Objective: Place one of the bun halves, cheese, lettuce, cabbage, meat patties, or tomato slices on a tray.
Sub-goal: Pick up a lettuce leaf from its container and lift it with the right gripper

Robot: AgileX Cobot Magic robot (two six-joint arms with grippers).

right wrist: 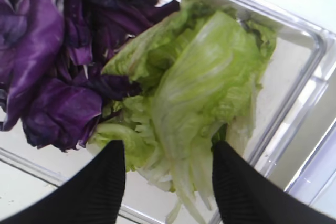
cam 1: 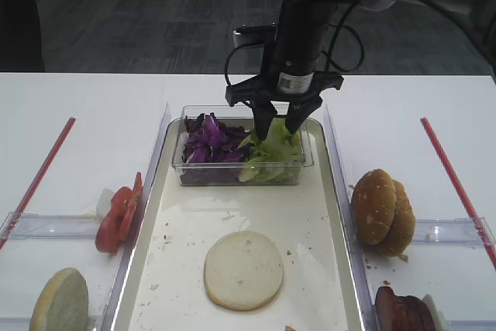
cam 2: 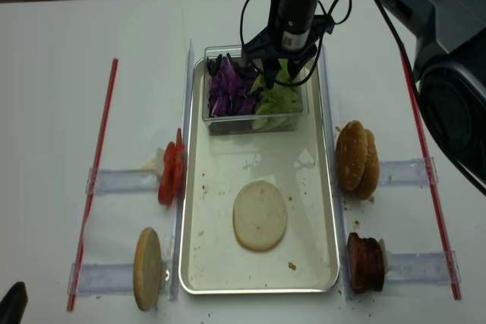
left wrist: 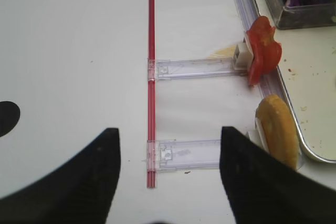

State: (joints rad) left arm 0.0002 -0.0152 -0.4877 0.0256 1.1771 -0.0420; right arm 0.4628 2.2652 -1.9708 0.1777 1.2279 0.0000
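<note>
Nearest the camera, a pale flat bun half [cam 1: 243, 270] lies at the 6 o'clock end of the tray [cam 1: 325, 222], and the clear tub [cam 1: 308, 162] sits up at 12 o'clock. There the right gripper [cam 1: 280, 126] has its fingers either side of the lettuce [cam 1: 271, 150] with cabbage [cam 1: 211, 143] at its 9 o'clock. Only the right wrist view shows both fingers apart over the leaf, no grasp on it, while the left wrist view alone shows the left gripper [left wrist: 169, 174] spread wide, holding nothing, over the table with tomato slices [left wrist: 262, 51] at 2 o'clock.

A lab: white table [cam 2: 61, 73] with taped red sticks [cam 2: 95, 172], grey carpet.
</note>
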